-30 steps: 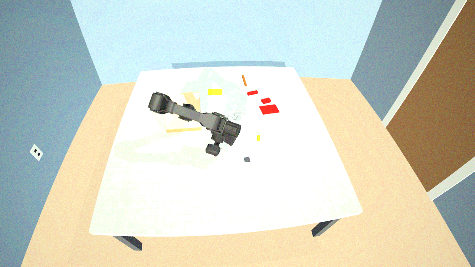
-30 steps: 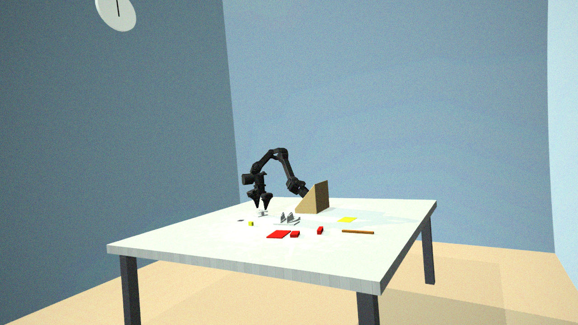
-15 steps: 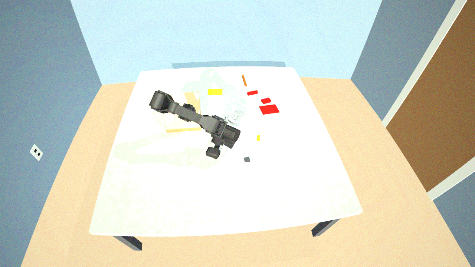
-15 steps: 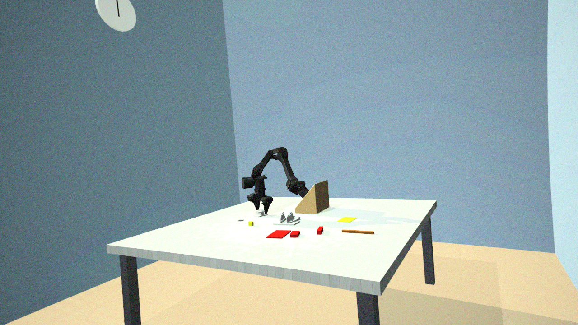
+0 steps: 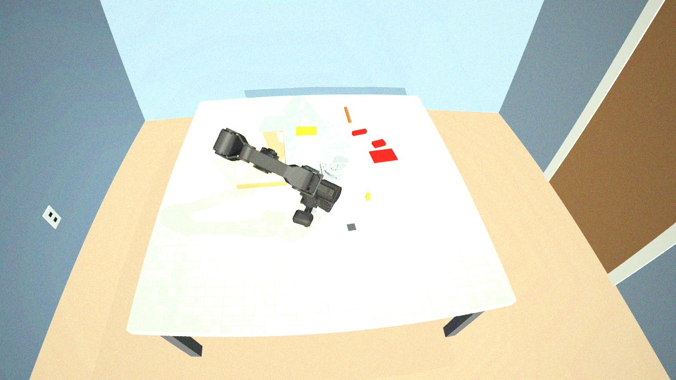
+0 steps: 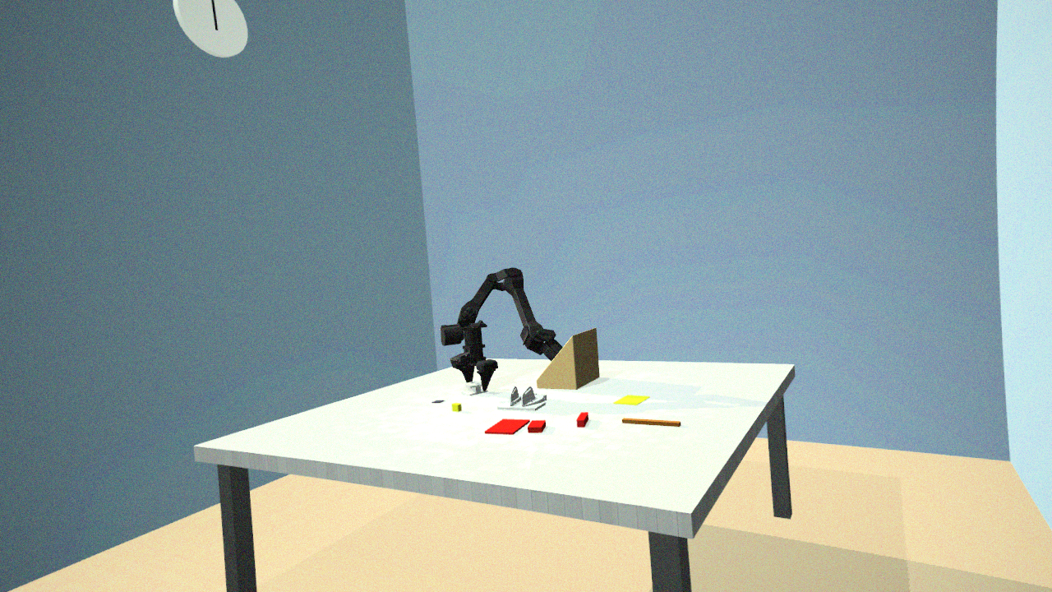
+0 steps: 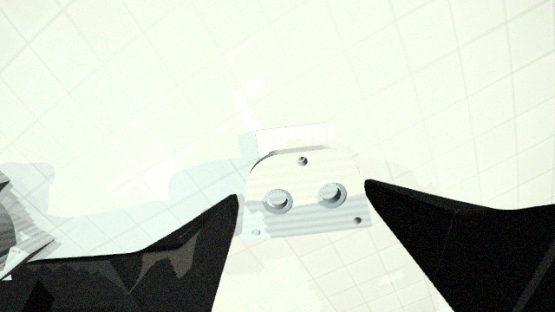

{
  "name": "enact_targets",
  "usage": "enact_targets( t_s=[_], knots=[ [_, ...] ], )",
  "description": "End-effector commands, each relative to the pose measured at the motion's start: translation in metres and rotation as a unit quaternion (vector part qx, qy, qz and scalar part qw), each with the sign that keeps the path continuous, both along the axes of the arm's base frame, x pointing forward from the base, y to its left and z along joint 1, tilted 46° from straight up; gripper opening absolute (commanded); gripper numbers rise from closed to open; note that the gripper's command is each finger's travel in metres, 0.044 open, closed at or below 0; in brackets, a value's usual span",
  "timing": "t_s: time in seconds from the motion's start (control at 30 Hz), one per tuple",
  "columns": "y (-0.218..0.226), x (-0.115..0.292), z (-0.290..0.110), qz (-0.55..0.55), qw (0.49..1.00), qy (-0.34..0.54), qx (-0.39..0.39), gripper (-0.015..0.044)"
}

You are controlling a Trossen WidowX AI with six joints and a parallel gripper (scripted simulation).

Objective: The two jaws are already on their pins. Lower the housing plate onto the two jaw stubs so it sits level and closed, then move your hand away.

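Note:
The housing plate (image 7: 303,218) (image 6: 472,388) is pale, with a rounded edge, two large holes and several small ones. It sits on a small white support whose ribbed end shows past the rounded edge in the wrist view. My gripper (image 7: 301,192) (image 6: 477,386) is open and low, one finger on each side of the plate, with nothing gripped. Two grey upright jaws (image 6: 527,396) stand on a light base (image 6: 514,407), beside the arm. This jaw assembly also shows in the top view (image 5: 334,169); part shows at the wrist view's left edge. The stubs are too small to make out.
A tan wedge (image 6: 586,358) stands by the arm's base. Around the jaws lie a yellow cube (image 5: 367,196) (image 6: 456,407), dark square (image 5: 351,227), red plate (image 5: 383,155) (image 6: 507,426), two red blocks (image 5: 359,132) (image 5: 378,143), orange bar (image 5: 347,114) and yellow sheet (image 5: 306,131).

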State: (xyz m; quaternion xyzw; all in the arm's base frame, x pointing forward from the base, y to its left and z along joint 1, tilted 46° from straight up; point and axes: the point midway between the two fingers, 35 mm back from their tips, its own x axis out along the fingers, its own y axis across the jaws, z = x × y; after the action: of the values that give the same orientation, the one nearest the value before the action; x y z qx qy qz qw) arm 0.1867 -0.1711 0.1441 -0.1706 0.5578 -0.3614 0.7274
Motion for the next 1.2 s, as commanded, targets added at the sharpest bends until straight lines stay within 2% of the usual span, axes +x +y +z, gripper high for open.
enact_targets(
  t_s=[0.0,0.43,0.87,1.17],
  knots=[
    [0.0001,0.0005,-0.0007,0.002,1.000,0.000,0.001,0.0440],
    [-0.0001,0.0005,-0.0010,0.002,1.000,0.000,0.001,0.0440],
    [-0.0003,0.0001,-0.0003,0.000,1.000,0.000,0.000,0.0353],
    [-0.0003,0.0001,-0.0003,0.000,1.000,0.000,0.000,0.0351]
  ],
)
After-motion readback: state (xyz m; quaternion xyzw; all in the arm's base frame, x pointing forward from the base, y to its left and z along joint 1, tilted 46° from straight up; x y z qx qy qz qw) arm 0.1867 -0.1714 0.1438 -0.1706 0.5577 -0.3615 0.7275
